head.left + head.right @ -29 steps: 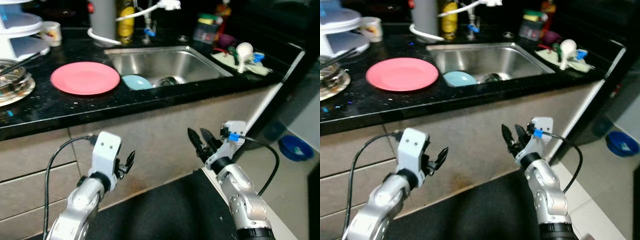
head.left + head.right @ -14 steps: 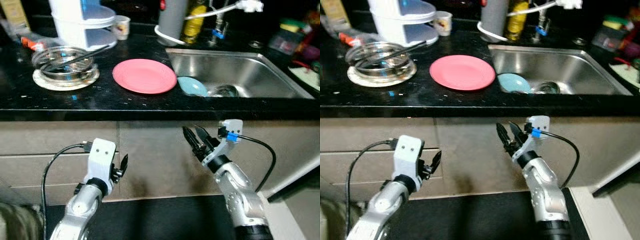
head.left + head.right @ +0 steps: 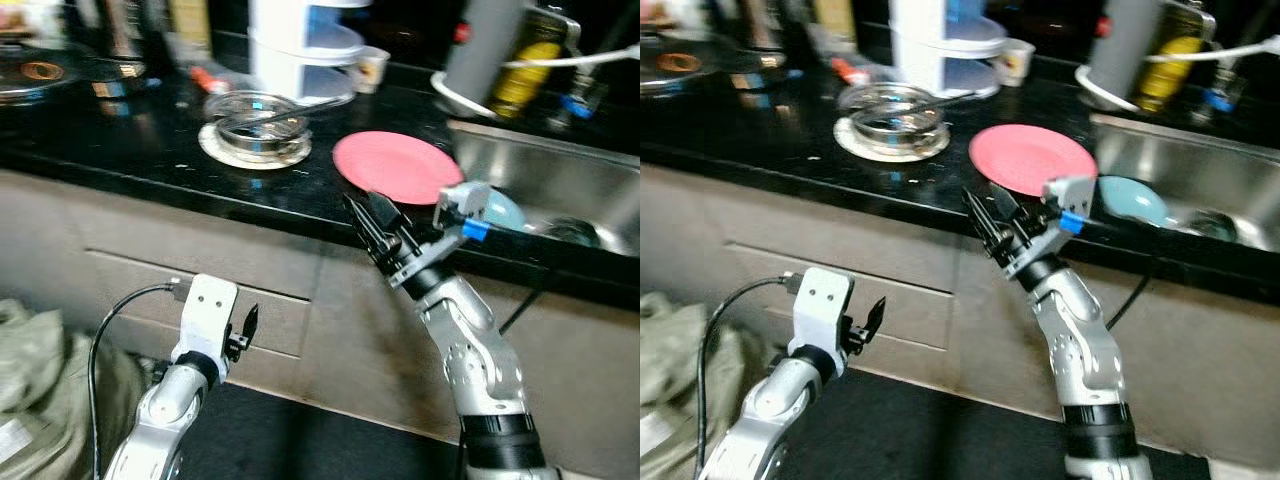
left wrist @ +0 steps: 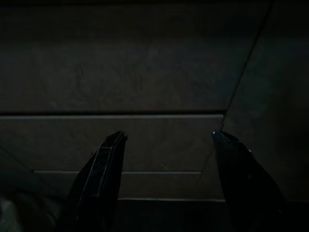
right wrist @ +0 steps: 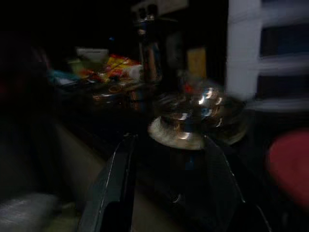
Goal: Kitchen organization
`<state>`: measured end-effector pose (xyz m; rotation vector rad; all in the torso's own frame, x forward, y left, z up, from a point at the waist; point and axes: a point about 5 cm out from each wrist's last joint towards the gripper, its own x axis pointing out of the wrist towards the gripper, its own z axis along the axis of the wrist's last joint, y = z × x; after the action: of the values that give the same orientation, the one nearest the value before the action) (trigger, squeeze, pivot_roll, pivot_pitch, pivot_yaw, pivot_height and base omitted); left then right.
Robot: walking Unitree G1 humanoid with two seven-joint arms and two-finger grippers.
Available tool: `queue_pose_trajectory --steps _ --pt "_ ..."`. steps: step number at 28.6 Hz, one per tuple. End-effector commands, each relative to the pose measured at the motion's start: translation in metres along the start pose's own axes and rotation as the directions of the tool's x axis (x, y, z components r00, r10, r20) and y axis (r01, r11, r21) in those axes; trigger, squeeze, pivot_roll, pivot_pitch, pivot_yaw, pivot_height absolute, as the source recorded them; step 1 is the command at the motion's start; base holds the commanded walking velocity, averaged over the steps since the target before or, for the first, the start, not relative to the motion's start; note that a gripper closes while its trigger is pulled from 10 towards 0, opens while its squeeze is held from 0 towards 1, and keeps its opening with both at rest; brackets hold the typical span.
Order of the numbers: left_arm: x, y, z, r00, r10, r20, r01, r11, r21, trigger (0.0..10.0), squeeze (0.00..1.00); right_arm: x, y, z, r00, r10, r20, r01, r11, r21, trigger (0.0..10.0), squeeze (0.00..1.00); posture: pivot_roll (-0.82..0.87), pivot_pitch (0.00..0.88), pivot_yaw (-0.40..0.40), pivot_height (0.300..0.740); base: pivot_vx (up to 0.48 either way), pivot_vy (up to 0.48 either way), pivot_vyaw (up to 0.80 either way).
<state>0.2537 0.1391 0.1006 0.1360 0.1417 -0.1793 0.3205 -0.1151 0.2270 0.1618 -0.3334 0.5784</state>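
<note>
**Onlooker 1:** Raised since half a second ago, the right gripper (image 3: 372,215) now stands level with the front edge of the black bench (image 3: 120,150), where it earlier hung lower before the cabinet front; the camera has also swung left, so the shift of the whole scene is the robot's turning, not the dishes moving.

**Onlooker 2:** Its fingers stand parted and hold nothing. The left gripper (image 3: 250,322) hangs low before the drawer fronts (image 3: 150,290), also parted and empty.

**Onlooker 1:** Where are the task's things?

**Onlooker 2:** On the bench: a pink plate (image 3: 392,166) just beside the sink (image 3: 560,170), and a glass dish (image 3: 258,119) on a pale mat with a utensil resting across it. A light-blue bowl (image 3: 497,209) sits inside the sink, probably left for washing.

**Onlooker 1:** Why the raised arm?

**Onlooker 2:** My guess is it readies a reach for the plate or the dish; its wrist view faces the dish.

**Onlooker 1:** Any labels?

**Onlooker 2:** A yellow bottle (image 3: 527,75) stands behind the sink and a small printed cup (image 3: 371,67) by the white tiered stand (image 3: 300,50); the printing is too blurred to read.
</note>
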Motion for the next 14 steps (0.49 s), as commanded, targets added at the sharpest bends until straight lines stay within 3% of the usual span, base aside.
queue_pose_trajectory --steps 1,2,3,4,5,8,9,10,11,14 --pt "0.004 -0.005 0.001 1.0 -0.022 0.011 0.022 1.0 0.012 10.0 0.0 0.006 -0.009 -0.01 0.99 -0.085 -0.114 0.059 0.974 -0.221 10.0 0.0 0.16 0.005 -0.165 0.74 0.0 0.0 0.0" --pt "0.004 -0.005 0.001 1.0 -0.022 0.011 0.022 1.0 0.012 10.0 0.0 0.006 -0.009 -0.01 0.99 -0.085 -0.114 0.059 0.974 -0.221 10.0 0.0 0.16 0.005 -0.165 0.74 0.0 0.0 0.0" --pt "0.005 -0.006 0.001 0.999 -0.032 0.012 0.031 0.999 0.013 10.0 0.0 0.008 -0.012 -0.012 0.984 -0.1 -0.146 0.049 0.948 -0.316 10.0 0.0 0.16 0.0 -0.167 0.74 0.0 0.0 0.0" --pt "0.006 -0.008 0.002 0.999 -0.048 0.018 0.047 0.999 0.012 10.0 0.0 0.012 -0.016 -0.018 0.971 -0.117 -0.208 0.003 0.877 -0.48 10.0 0.0 0.16 0.001 -0.168 0.74 0.0 0.0 0.0" --pt "0.006 -0.008 0.002 0.999 -0.048 0.018 0.047 0.999 0.012 10.0 0.0 0.012 -0.016 -0.018 0.971 -0.117 -0.208 0.003 0.877 -0.48 10.0 0.0 0.16 0.001 -0.168 0.74 0.0 0.0 0.0" --pt "0.007 -0.01 0.003 0.998 -0.065 0.018 0.065 0.998 0.007 10.0 0.0 0.021 -0.018 -0.024 0.957 -0.133 -0.258 -0.045 0.81 -0.585 10.0 0.0 0.16 0.002 -0.17 0.74 0.0 0.0 0.0" --pt "0.007 -0.01 0.003 0.998 -0.065 0.018 0.065 0.998 0.007 10.0 0.0 0.021 -0.018 -0.024 0.957 -0.133 -0.258 -0.045 0.81 -0.585 10.0 0.0 0.16 0.002 -0.17 0.74 0.0 0.0 0.0" --pt "0.008 -0.01 0.003 0.998 -0.068 0.017 0.068 0.998 0.007 10.0 0.0 0.025 -0.016 -0.026 0.953 -0.117 -0.281 -0.08 0.795 -0.602 10.0 0.85 0.16 0.003 -0.171 0.74 0.0 0.0 0.0" --pt "0.008 -0.011 0.003 0.997 -0.07 0.018 0.07 0.998 0.008 10.0 0.0 0.029 -0.015 -0.027 0.948 -0.112 -0.297 -0.103 0.777 -0.621 10.0 1.0 0.16 0.008 -0.171 0.74 0.0 0.0 0.0" --pt "0.007 -0.011 0.003 0.997 -0.071 0.019 0.07 0.997 0.012 10.0 0.0 0.039 -0.016 -0.029 0.939 -0.148 -0.312 -0.095 0.759 -0.645 10.0 1.0 0.17 0.017 -0.176 0.74 0.0 0.0 0.0"
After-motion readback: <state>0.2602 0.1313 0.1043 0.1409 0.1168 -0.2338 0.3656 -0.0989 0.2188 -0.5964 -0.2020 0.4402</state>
